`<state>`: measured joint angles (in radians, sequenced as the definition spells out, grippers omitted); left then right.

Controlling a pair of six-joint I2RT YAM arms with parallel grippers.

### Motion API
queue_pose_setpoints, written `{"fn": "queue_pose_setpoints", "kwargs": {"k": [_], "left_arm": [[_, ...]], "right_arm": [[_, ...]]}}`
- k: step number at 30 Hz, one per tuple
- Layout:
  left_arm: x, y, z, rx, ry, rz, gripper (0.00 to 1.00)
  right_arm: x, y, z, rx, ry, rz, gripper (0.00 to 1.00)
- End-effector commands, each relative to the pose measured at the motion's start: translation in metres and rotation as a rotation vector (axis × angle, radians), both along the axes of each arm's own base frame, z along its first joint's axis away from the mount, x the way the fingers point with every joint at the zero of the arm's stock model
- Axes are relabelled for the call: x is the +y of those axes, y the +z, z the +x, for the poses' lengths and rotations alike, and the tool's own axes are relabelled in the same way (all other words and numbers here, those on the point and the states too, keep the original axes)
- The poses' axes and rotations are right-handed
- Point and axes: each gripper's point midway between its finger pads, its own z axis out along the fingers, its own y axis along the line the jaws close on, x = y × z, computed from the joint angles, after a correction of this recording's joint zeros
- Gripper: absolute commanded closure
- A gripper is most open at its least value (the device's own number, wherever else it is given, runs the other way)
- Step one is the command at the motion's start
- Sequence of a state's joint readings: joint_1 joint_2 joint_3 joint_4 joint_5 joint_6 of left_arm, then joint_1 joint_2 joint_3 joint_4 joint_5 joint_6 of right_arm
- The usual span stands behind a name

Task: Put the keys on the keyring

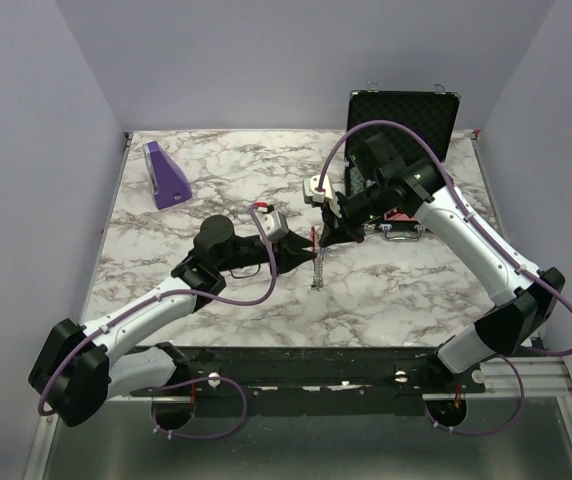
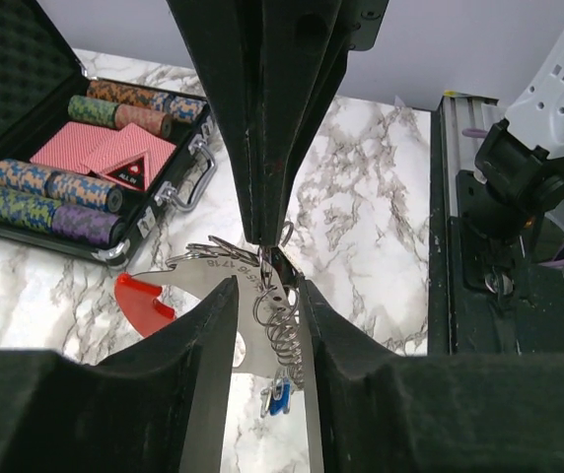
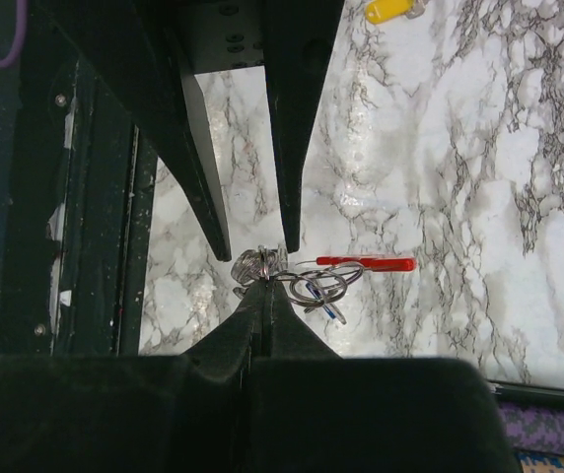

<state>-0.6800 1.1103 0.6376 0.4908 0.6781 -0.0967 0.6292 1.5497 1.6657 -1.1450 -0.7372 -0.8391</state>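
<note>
From the overhead camera I see my two arms meeting over the middle of the marble worktop (image 1: 416,290). The meeting point is mostly black housing. Only a sliver of red and a thin chain of rings (image 1: 318,270) show there.

The right hand (image 3: 262,288) is pressed together, its tips pinching a wire ring at the top of the keyring (image 2: 203,286). The keyring sits between the two hands. A red-headed key (image 2: 144,301) juts out to one side, joined to a stamped silver plate. I cannot read the digits on the plate properly.

The fingers of the left hand (image 2: 267,291) stand apart on either side of that plate and the ring chain. Its own near finger covers the lower part of the plate. I cannot tell whether the fingers are bearing on the metal or only flanking it.

Of the other keys (image 2: 278,399), I can make out one blue-headed one, hanging at the bottom of the chain deep between the left fingers. How many others are threaded there I cannot say, as the rings overlap. A yellow key head (image 3: 390,10) lies on the worktop well apart from the keyring, cut off by the top edge of the right wrist view.

The open poker-chip case (image 2: 16,79) holds rolls of chips (image 2: 55,182) and red playing cards (image 2: 95,153). From overhead the right arm hides most of it. A purple wedge block (image 1: 166,175) stands at the far left.
</note>
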Motion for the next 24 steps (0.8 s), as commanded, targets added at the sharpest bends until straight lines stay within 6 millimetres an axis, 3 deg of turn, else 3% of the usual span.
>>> {"fn": "queue_pose_setpoints", "kwargs": {"k": [1,18,21,24], "left_arm": [[-0.0041,0.0012,0.0029,-0.012,-0.001,0.013,0.64],[-0.0092,-0.0003,0.0048,0.023,-0.013,0.031,0.72],[-0.0103,-0.0014,0.0053,0.031,-0.016,0.036,0.79],[-0.0122,-0.0029,0.0055,0.045,-0.027,0.049,0.98]], "right_arm": [[0.0052,0.0083,0.0018,-0.01,0.006,0.018,1.0],[0.0069,0.0068,-0.0011,0.012,0.007,0.023,1.0],[0.0068,0.0077,-0.0028,0.016,0.01,0.027,1.0],[0.0065,0.0071,-0.0052,0.025,0.014,0.029,1.0]]}}
